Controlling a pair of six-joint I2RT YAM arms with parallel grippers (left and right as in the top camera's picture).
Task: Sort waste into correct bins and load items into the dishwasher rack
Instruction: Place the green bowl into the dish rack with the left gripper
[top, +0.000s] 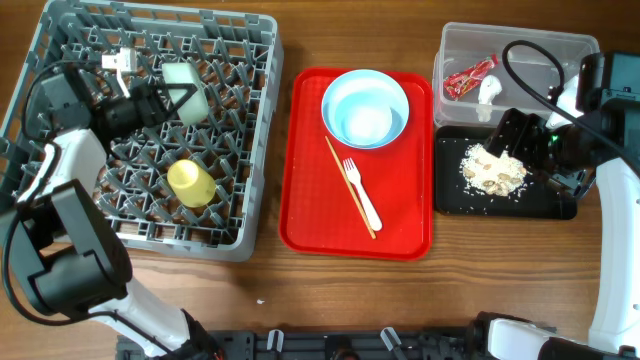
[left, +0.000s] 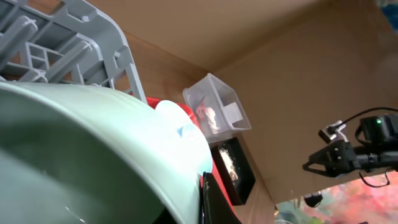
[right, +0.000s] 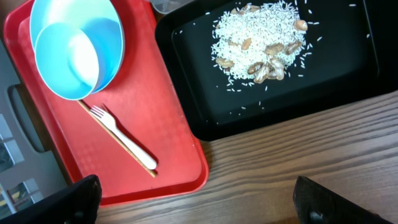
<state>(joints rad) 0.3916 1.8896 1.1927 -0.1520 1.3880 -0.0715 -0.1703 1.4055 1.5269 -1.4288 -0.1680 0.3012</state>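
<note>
My left gripper (top: 168, 100) is shut on the rim of the pale green bowl (top: 186, 92), which it holds tilted over the grey dishwasher rack (top: 60, 30). In the left wrist view the bowl (left: 93, 155) fills the frame beside a black finger (left: 216, 202). A yellow cup (top: 190, 182) lies in the rack. The pale blue bowl (top: 365, 108), white fork (top: 362, 195) and chopsticks (top: 348, 185) lie on the red tray (top: 310, 220). My right gripper (top: 535, 150) hangs open above the black tray (top: 450, 195), which holds the crumbs (top: 493, 170). The clear tub (top: 560, 45) contains the red wrapper (top: 470, 77) and a white scrap (top: 488, 90).
The right wrist view looks down on the red tray (right: 168, 124) and the black tray (right: 348, 74), with the fork (right: 121, 134) and blue bowl (right: 78, 43) at the left. The rack's upright pegs (top: 120, 200) surround the cup.
</note>
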